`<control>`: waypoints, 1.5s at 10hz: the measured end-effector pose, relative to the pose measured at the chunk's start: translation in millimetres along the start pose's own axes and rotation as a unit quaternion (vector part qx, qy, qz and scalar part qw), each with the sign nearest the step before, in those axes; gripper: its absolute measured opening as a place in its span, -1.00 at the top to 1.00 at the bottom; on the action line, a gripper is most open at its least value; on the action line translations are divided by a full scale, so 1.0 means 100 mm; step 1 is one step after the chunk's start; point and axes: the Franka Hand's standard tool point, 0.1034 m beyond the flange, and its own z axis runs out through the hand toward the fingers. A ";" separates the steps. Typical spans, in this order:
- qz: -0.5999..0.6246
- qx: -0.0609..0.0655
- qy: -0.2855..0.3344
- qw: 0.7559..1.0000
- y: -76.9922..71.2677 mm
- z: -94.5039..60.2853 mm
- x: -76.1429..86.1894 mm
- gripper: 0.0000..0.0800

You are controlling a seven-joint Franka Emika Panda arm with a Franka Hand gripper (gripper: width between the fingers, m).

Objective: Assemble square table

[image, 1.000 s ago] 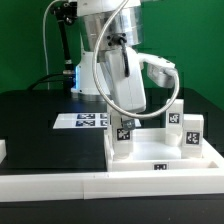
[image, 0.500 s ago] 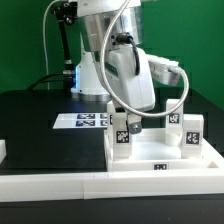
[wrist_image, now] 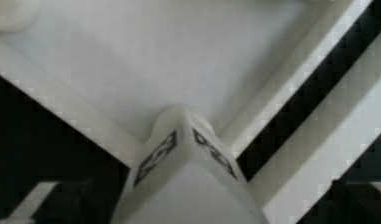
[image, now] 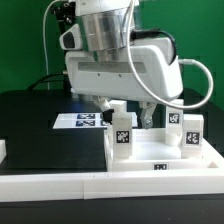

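Three legs stood on the top; gripper gaped, released. Retreating fingers could have toppled the nearest leg.

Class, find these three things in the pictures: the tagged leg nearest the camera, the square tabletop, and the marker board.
Nearest leg (image: 122, 138): exterior view, on its tagged front face.
Square tabletop (image: 165, 158): exterior view, on its bare top surface near the front edge.
Marker board (image: 75, 121): exterior view, on its white left portion.
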 end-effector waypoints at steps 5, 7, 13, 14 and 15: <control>-0.213 -0.014 0.006 0.977 0.01 0.02 -0.02 -0.62; -0.288 -0.019 0.004 0.957 0.01 0.02 -0.02 -0.62; -0.331 -0.019 0.005 0.943 0.02 0.01 0.01 0.25; -0.329 -0.019 0.005 0.944 0.02 0.01 0.01 0.25; -0.321 -0.019 0.005 0.947 0.03 0.01 0.01 0.25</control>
